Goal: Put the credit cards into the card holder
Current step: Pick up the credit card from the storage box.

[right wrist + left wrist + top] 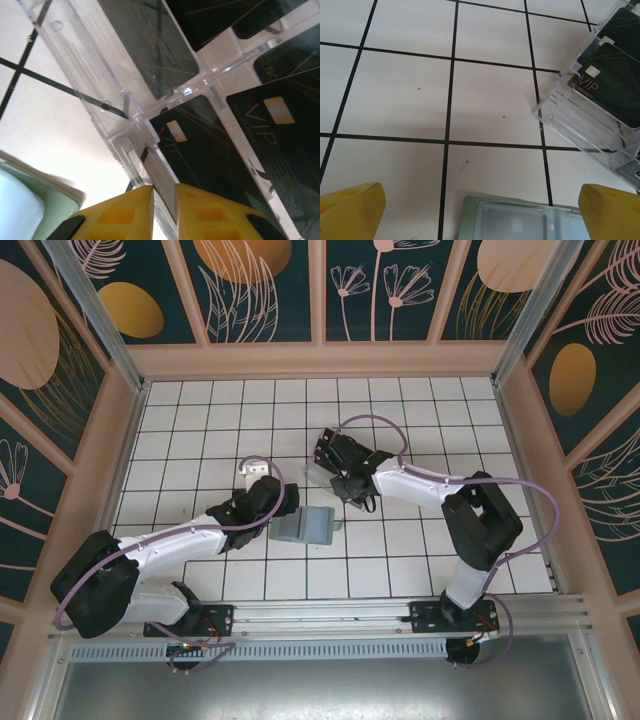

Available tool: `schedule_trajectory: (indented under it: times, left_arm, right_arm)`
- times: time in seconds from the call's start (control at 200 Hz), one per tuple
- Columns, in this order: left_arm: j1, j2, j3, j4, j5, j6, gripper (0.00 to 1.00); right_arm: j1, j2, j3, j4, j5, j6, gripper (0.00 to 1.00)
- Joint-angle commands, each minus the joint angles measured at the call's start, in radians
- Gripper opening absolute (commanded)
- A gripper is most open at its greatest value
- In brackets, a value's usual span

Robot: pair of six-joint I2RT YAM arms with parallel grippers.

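The credit cards [215, 160] are thin black rectangles with gold VIP lettering, a pale chip patch and fine gold lines. They sit in separate compartments of a clear plastic tray [90, 65], divided by its walls. The card holder [305, 527], pale green with a clear window pocket, lies flat on the white tiled counter [405, 90] near the tray.

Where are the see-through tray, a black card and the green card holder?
see-through tray [551, 111], left wrist view, its near corner.
black card [614, 75], left wrist view, its middle.
green card holder [515, 220], left wrist view, its top face.
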State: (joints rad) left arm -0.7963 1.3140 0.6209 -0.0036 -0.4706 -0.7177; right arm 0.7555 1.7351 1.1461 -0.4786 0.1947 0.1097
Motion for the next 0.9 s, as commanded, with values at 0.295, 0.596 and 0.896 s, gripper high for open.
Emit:
schedule_trajectory:
  times: [0.295, 0.596, 0.896]
  left_arm:
    - [0.008, 0.003, -0.012, 0.011, 0.004, 0.000, 0.99]
    - [0.009, 0.001, -0.013, 0.014, 0.006, 0.001, 0.98]
    - [0.008, 0.003, -0.015, 0.017, 0.007, 0.002, 0.99]
  right_arm:
    - [0.016, -0.023, -0.028, -0.012, -0.035, 0.004, 0.21]
    - [0.014, -0.011, -0.026, -0.026, 0.010, -0.011, 0.21]
    - [0.014, -0.024, -0.029, -0.033, 0.011, -0.017, 0.19]
